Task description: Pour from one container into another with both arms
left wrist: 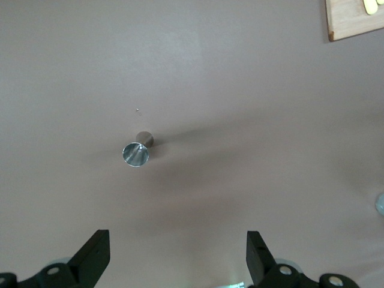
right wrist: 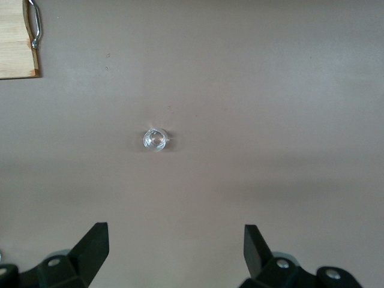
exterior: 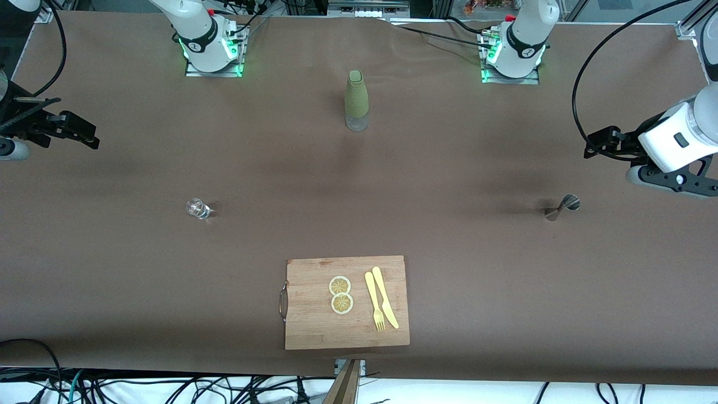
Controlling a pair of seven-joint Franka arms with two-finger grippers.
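Two grippers of mine hang high at the table's ends in the front view, the left gripper (exterior: 589, 150) above a metal jigger (exterior: 562, 207) and the right gripper (exterior: 92, 138) above a small glass (exterior: 197, 209), both vessels standing on the table, well apart. My left wrist view shows my fingers (left wrist: 93, 255) spread wide with the jigger (left wrist: 137, 152) upright ahead of them, its contents unreadable. My right wrist view shows the same spread around nothing, the glass (right wrist: 155, 140) ahead; the scene fits either before the grasps or after setting down, so I cannot name the step.
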